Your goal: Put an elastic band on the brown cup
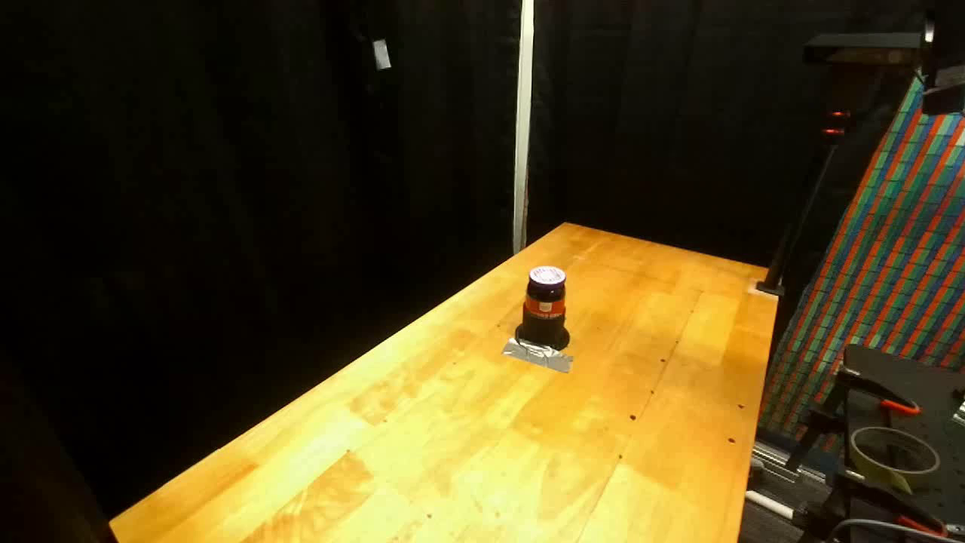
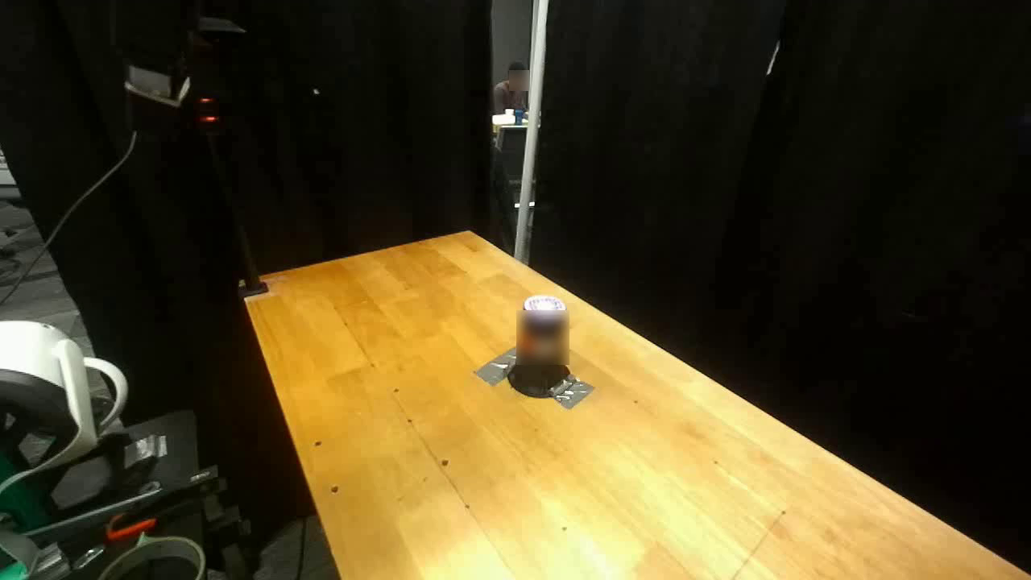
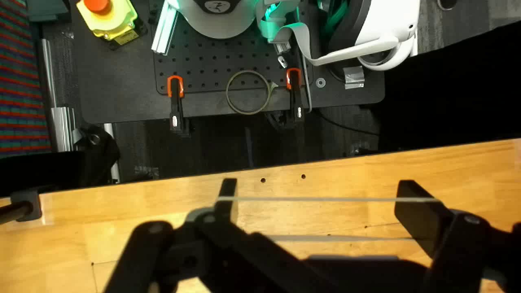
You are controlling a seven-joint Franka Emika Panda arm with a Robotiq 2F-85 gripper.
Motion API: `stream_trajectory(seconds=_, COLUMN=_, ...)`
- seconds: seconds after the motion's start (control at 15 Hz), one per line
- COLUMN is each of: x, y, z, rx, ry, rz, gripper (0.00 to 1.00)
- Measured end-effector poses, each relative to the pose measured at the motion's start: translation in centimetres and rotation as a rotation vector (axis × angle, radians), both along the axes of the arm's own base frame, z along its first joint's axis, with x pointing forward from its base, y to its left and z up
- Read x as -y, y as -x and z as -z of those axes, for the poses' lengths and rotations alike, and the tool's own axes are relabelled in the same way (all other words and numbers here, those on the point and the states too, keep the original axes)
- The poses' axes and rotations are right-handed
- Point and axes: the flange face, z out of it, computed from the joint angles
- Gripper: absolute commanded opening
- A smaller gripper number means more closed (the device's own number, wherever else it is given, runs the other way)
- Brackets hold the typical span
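Tape (image 1: 537, 356), silver and creased, lies against the black base (image 1: 544, 333) under the brown cup (image 1: 545, 299) in an exterior view. The cup stands upright on the table (image 1: 452, 422), and we cannot make out where cup ends and base begins, both being so dark. Lettering on its orange label (image 1: 546, 308) and on the pale disc (image 1: 547, 276) at its top is too small for us to read. The lower edge cuts off the table and the right edge a striped sheet (image 1: 897, 241).

In an exterior view a white headset (image 2: 32, 350) is cut off at the left edge, and here a blurred patch covers most of the cup: we get only the disc above it and the base below, with tape on either side. Beside a pale pole (image 2: 529, 161), far back, we see a person (image 2: 507, 97), face blurred.

In the wrist view the claw (image 3: 319, 202) is spread wide, the elastic band (image 3: 285, 199) stretched around both its fingers (image 3: 421, 215) so that two strands cross the gap. The left end of the lower strand is hidden from us behind the claw's linkage (image 3: 264, 260), which runs out of the frame below. A yellow box (image 3: 110, 22) and a white rounded body (image 3: 220, 26) are cut off at the top.
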Motion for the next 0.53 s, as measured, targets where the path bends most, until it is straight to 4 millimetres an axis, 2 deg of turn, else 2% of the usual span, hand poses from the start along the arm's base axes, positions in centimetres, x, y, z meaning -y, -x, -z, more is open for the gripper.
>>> stream_trajectory(seconds=0.33, x=0.00, y=0.07, z=-0.38, rx=0.010, ry=-0.001, rz=0.000, gripper=1.00)
stream_trajectory(seconds=0.53, x=0.11, y=-0.63, z=0.42, rx=0.022, ry=0.006, rz=-0.010, gripper=1.00)
